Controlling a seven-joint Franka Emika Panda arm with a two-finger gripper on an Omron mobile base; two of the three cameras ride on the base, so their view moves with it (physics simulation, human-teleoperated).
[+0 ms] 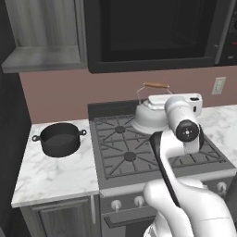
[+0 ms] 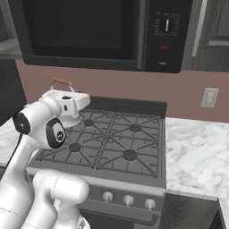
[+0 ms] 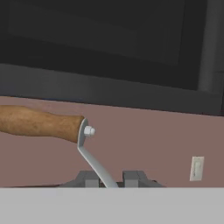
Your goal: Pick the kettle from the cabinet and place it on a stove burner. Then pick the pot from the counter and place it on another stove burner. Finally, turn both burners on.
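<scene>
So the kettle (image 1: 149,118) hangs over the stove's back-left burner (image 1: 120,129), gripper (image 3: 112,178) pinched shut on the thin metal leg of its handle (wooden grip running sideways above the fingers). Pot (image 1: 59,138) waits on the counter (image 1: 55,173) well left.

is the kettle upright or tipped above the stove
Upright. The kettle hangs level above the back grate of the stove, its wooden handle arched straight above it. The gripper is shut on the handle's metal leg.

Black microwave (image 2: 85,33), white wall outlet (image 2: 209,97)
</scene>
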